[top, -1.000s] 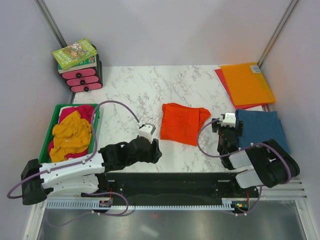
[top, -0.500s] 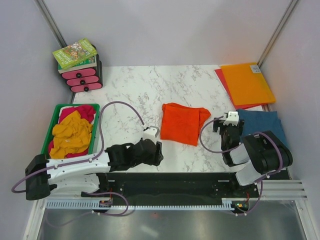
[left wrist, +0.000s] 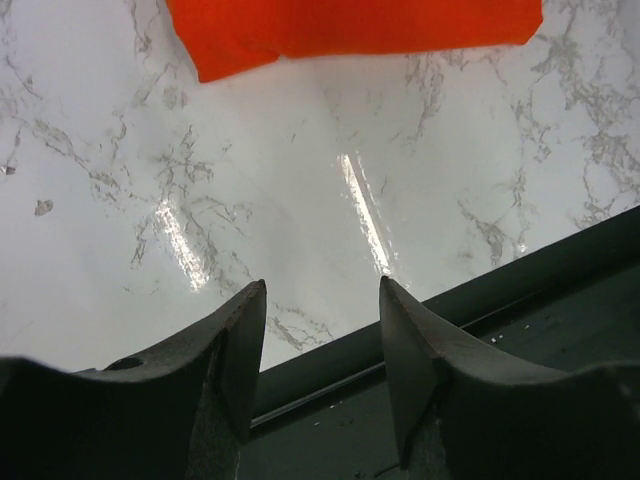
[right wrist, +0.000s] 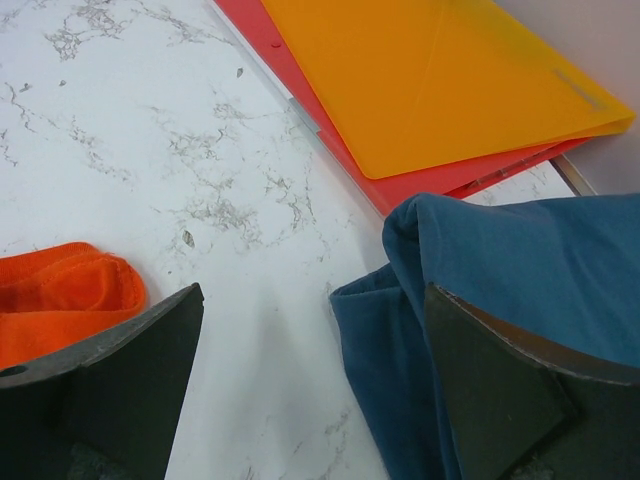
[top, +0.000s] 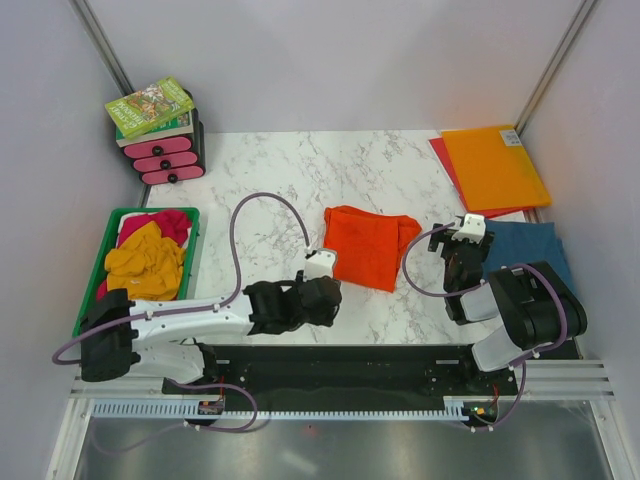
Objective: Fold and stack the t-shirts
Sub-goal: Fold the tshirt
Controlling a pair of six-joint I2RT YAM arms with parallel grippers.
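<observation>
The bright orange t-shirt [top: 368, 246] lies folded mid-table; its near edge shows in the left wrist view [left wrist: 350, 30] and a corner in the right wrist view [right wrist: 60, 295]. The teal-blue t-shirt [top: 528, 255] lies folded at the right [right wrist: 520, 290]. My left gripper [top: 328, 298] is open and empty [left wrist: 322, 300], low over the table's near edge, just short of the orange shirt. My right gripper [top: 460, 252] is open and empty [right wrist: 310, 310] between the two shirts, its right finger over the teal shirt's left edge.
A green bin [top: 95, 275] at the left holds mustard-yellow [top: 145, 268] and magenta [top: 170, 222] shirts. An orange folder [top: 495, 165] lies on a red one [top: 445, 160] at the back right. Pink drawers [top: 165, 158] with a book [top: 150, 106] stand back left.
My left arm has reached to the right, bringing its gripper close to the orange shirt's near left corner. My right gripper has shifted slightly back and to the right.
</observation>
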